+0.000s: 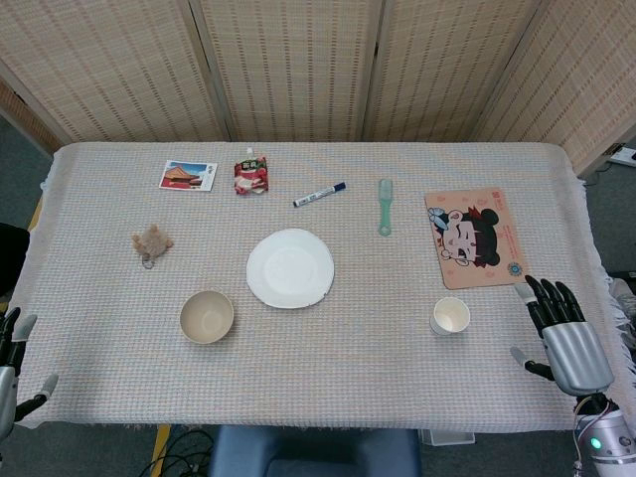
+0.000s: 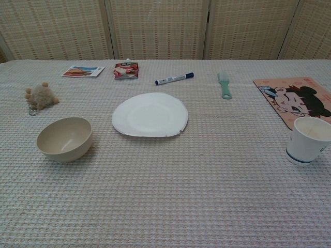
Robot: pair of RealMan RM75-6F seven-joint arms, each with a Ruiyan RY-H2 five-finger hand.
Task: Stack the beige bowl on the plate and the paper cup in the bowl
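The beige bowl (image 1: 207,316) is found ahead-right of the empty, spread left hand (image 1: 14,363) (nearer arm); right hand (image 1: 566,333) likewise spread.

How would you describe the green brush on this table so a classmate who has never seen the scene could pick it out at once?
Start at the white plate in the middle of the table, then look toward the far edge and right, to the cartoon mat. The green brush lies just left of that mat, right of the blue-capped marker. It is the only pale green item, slim, with a handle.
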